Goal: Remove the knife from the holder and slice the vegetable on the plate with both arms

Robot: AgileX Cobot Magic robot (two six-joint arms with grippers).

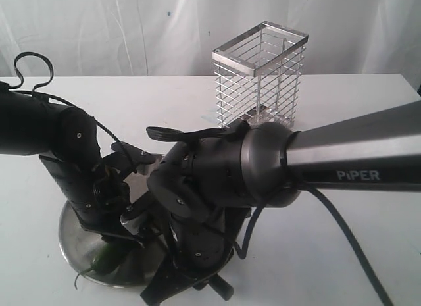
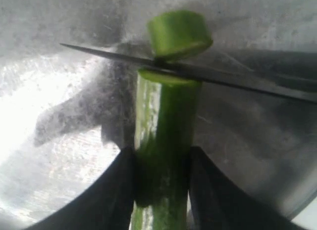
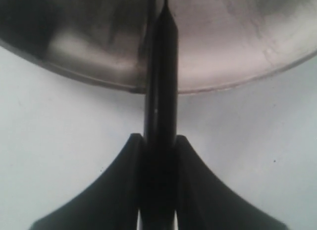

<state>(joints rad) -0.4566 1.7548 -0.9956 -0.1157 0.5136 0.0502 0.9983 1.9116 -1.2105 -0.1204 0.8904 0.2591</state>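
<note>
In the left wrist view my left gripper (image 2: 161, 163) is shut on the green vegetable (image 2: 166, 121), which lies on the steel plate (image 2: 54, 116). The black knife (image 2: 218, 77) blade crosses the vegetable's end, and a cut round slice (image 2: 179, 33) sits just beyond the blade. My right gripper (image 3: 159, 143) is shut on the knife (image 3: 161, 76) handle, which reaches over the plate (image 3: 228, 37) rim. In the exterior view both arms crowd over the plate (image 1: 72, 243); a bit of vegetable (image 1: 105, 258) shows below the left arm. The wire holder (image 1: 260, 76) stands behind, with no knife in it.
The white table (image 1: 355, 253) extends to the right of the plate and around the holder. A white cloth backdrop hangs behind. The right arm's thick body marked PiPER (image 1: 358, 176) and its cable (image 1: 348, 233) span the right half of the exterior view.
</note>
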